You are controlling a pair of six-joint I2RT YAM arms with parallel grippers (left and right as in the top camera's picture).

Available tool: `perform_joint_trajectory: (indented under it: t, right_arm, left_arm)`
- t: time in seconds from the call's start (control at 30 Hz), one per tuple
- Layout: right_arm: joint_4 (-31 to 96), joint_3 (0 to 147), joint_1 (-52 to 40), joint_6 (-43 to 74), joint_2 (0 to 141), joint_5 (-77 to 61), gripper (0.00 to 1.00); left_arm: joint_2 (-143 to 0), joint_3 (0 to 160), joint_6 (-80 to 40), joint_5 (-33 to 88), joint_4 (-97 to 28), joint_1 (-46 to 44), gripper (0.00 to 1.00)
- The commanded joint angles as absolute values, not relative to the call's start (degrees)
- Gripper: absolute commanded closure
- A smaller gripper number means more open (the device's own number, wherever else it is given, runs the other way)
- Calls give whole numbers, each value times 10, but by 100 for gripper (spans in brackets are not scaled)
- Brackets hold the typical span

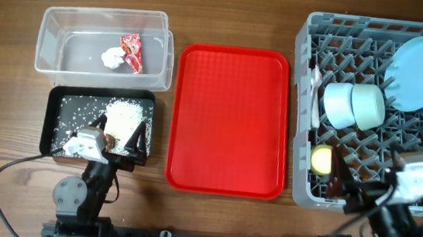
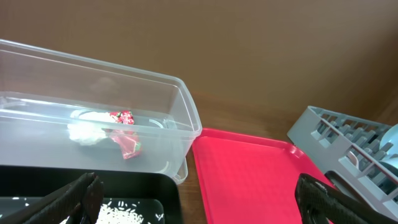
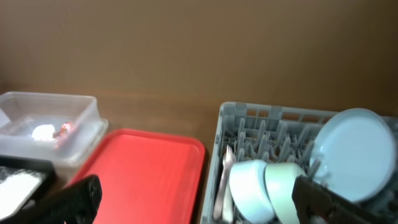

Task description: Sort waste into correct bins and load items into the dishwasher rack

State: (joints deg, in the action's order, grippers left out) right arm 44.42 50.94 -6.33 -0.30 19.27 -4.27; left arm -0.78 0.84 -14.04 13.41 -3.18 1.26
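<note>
We log the left claw (image 2: 199, 194) spread wide at 9 o'clock. At 9, the clear tub (image 2: 186, 106) holds a red wrapper (image 2: 126, 142) just beside a white tissue (image 2: 84, 132). The black tray (image 2: 56, 179) with rice (image 2: 121, 215) is at 7, the red tray (image 2: 249, 177) in the middle and the grey rack (image 2: 339, 134) at 3.

I can read no text, brand or number on any feed. The red snack wrapper (image 1: 132, 52) in the clear tub (image 1: 77, 55) carries pale printing (too small and crumpled for me to make out).
</note>
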Motion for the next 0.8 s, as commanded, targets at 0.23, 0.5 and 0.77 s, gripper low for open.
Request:
perform_joint_trajectory:
  t: [0.23,0.5,0.77]
  right_arm:
    - [224,189,-58,22,34,-91,0]
    - [107,66,-58,34,2,-91,0]
    - [-3,6,-58,34,2,-91,0]
  left_arm:
    - [-2,3,-139,135,-30,17,0]
    - [-2,3,-139,135,-30,17,0]
    - [-2,3,-139,135,-30,17,0]
